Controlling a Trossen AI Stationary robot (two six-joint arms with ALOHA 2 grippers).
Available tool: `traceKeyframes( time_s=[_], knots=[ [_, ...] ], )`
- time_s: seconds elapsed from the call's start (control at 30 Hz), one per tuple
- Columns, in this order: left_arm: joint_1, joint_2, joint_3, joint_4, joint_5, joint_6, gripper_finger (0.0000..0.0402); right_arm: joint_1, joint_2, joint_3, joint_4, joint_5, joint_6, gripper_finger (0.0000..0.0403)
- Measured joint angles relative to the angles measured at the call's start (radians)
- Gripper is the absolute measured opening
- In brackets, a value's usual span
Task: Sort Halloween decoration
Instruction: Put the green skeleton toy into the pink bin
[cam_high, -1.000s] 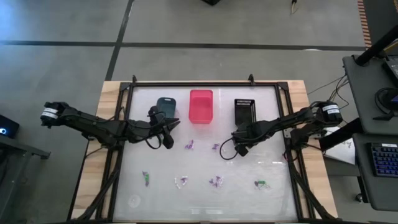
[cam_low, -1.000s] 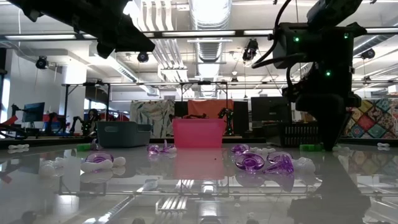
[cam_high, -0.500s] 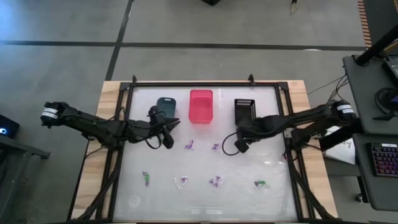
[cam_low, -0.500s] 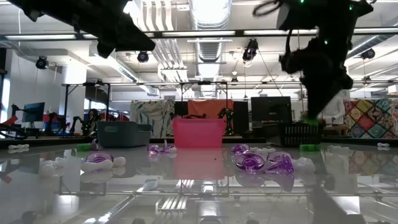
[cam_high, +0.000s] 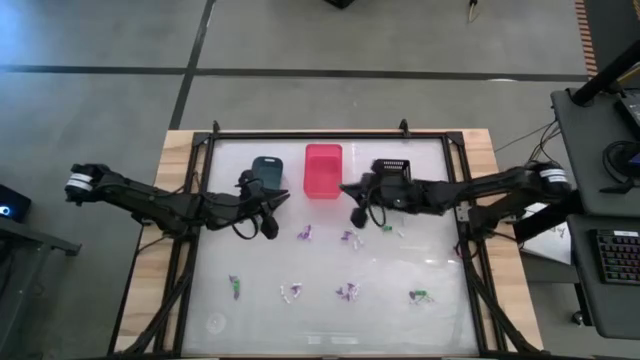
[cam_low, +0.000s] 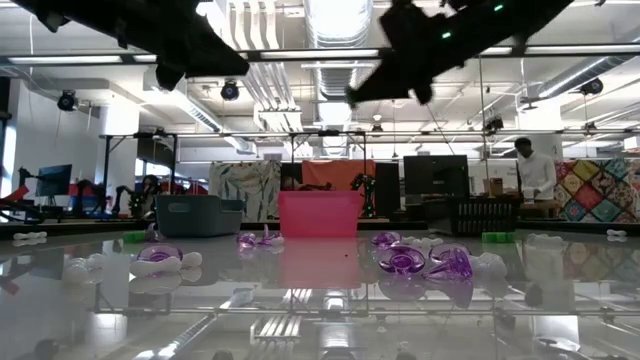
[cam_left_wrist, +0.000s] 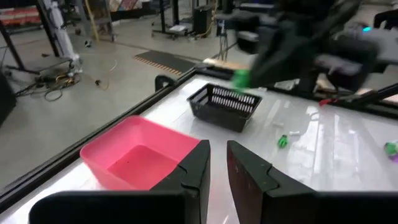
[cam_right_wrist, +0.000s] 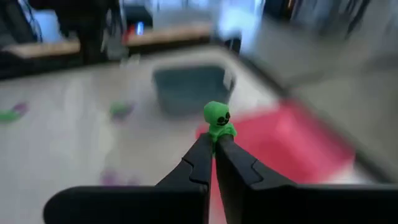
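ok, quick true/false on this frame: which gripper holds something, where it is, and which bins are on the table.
1. The right gripper is shut on a green skull trinket. True.
2. The right gripper hovers over the black bin. False: it is between the black bin and the pink bin.
3. The left gripper holds a purple trinket. False: nothing shows between its fingers.
4. Three bins stand in a row on the table's far side. True.

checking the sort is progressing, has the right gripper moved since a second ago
Yes. The right gripper, shut on a green trinket, has swung left, from below the black bin toward the pink bin.
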Motion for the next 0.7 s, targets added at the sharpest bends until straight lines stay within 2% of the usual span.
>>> traceKeyframes(
  time_s=[0.13,0.3,0.47,0.7],
  knots=[
    [-0.014,-0.047,0.002,0.002,0.002,0.028,0.0037,-0.076,0.134,0.007,0.279,-0.003,-0.153,0.0008],
    [-0.019,-0.107,0.002,0.000,0.001,0.065,0.0037,-0.171,0.288,0.029,0.456,-0.001,-0.182,0.0009],
    [-0.019,-0.128,0.002,-0.007,0.001,0.078,0.0037,-0.232,0.387,0.058,0.480,-0.002,-0.069,0.0009],
    [-0.019,-0.112,0.001,-0.008,0.000,0.078,0.0037,-0.242,0.395,0.066,0.479,-0.007,-0.047,0.0013]
  ],
)
